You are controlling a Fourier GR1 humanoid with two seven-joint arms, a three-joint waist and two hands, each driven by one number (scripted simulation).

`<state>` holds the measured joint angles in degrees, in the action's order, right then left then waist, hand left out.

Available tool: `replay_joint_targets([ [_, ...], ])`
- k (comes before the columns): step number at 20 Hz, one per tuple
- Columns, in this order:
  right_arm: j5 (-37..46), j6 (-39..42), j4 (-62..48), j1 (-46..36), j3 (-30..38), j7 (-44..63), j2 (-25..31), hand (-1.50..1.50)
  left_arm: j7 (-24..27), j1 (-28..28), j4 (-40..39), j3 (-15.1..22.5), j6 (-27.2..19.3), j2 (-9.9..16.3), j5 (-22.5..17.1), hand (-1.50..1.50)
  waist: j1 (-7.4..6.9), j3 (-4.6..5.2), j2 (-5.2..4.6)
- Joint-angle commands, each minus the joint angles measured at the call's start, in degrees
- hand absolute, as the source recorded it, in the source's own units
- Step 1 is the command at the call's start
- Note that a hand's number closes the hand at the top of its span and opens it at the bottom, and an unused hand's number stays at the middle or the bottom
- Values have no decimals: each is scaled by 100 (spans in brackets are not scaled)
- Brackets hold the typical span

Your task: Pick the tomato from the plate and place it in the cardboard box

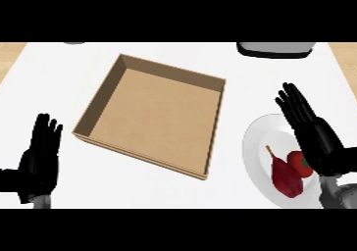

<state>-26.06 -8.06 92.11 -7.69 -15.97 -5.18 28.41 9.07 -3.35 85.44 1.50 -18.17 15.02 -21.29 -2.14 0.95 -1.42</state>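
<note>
Tomato on the plate, both hands open

The tomato (pixel 302 164) lies on the white plate (pixel 257 142) beside a dark red pear (pixel 285 176), under the right hand's (pixel 312 130) straight fingers. Left of the plate sits the cardboard box (pixel 156 112); farther left the left hand (pixel 40 157) rests, fingers straight.

You're looking at a white counter top (pixel 58 68) with pale wood showing at both far corners. A cardboard box (pixel 156 115) sits open on it, turned askew. Well right of the box, a white plate (pixel 260 147). A grey object (pixel 275 49) rests at the far edge.
</note>
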Motion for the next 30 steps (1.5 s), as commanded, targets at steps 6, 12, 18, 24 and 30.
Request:
replay_joint_targets([
  [6, -876, 2271, 364, -1141, 1165, -801, 1373, -150, 213, 817, 439, 893, 980, 1306, 1259, 0, 449, -170, 148],
  [12, 349, 3761, -1142, -981, 1531, -2744, 2497, -150, -163, 1266, 551, 1275, 1494, 1444, 1310, 0, 189, -159, 19],
  [18, 2166, 3846, -1480, -993, 1431, -4909, 2989, -150, -128, 1545, 249, 1249, 1650, 1403, 1304, 0, 143, -135, 28],
  [24, 3860, 2900, -1486, -824, 664, -5576, 3605, -150, -258, 1707, 200, 1381, 1574, 1268, 1501, 0, 84, -114, 53],
  [30, 5083, 2037, -802, -507, -112, -5349, 3673, -150, -767, 1848, 475, 1309, 1621, 1207, 1397, 0, 196, -100, 144],
])
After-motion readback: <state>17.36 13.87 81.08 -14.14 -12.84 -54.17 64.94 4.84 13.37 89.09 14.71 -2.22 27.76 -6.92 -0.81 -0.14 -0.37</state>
